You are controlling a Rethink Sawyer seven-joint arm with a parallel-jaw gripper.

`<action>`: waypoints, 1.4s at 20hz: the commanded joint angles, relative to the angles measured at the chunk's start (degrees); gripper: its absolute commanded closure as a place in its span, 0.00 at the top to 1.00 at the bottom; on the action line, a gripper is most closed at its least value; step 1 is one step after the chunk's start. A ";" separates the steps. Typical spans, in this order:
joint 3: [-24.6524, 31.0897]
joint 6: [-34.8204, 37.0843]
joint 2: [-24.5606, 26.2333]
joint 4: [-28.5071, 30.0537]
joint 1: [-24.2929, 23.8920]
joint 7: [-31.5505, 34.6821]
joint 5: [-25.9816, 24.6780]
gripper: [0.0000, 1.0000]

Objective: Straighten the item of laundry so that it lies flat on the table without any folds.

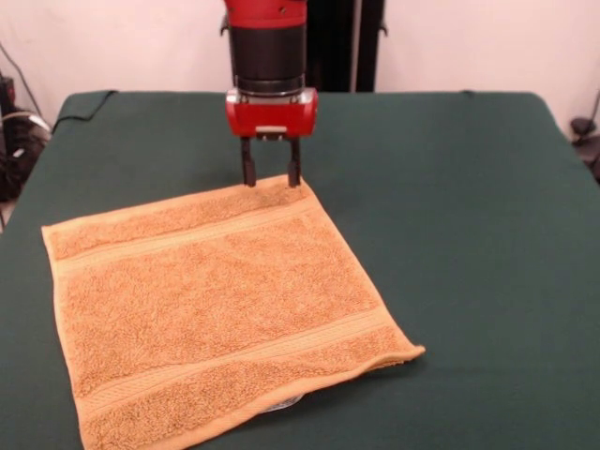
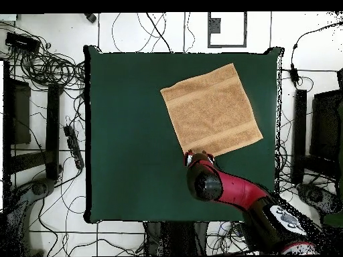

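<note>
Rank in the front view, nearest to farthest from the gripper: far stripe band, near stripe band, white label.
1. far stripe band, just below the gripper.
2. near stripe band, closer to the camera.
3. white label, peeking out at the front edge.

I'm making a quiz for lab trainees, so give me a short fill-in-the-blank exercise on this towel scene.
1. The orange-tan towel lies spread on a table covered in dark ____ cloth.
2. The gripper stands at one ____ of the towel.
3. The gripper's housing, just above its fingers, is coloured ____.
4. The gripper's fingers are ____, with a gap showing between them.

Missing words: green; corner; red; open
</note>
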 commanded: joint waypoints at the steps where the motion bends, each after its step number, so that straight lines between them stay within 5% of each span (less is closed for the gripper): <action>1: 0.94 6.16 -0.81 4.87 2.34 13.26 4.72 1.00; 28: 3.91 -6.88 20.39 -13.42 -0.17 9.34 1.87 1.00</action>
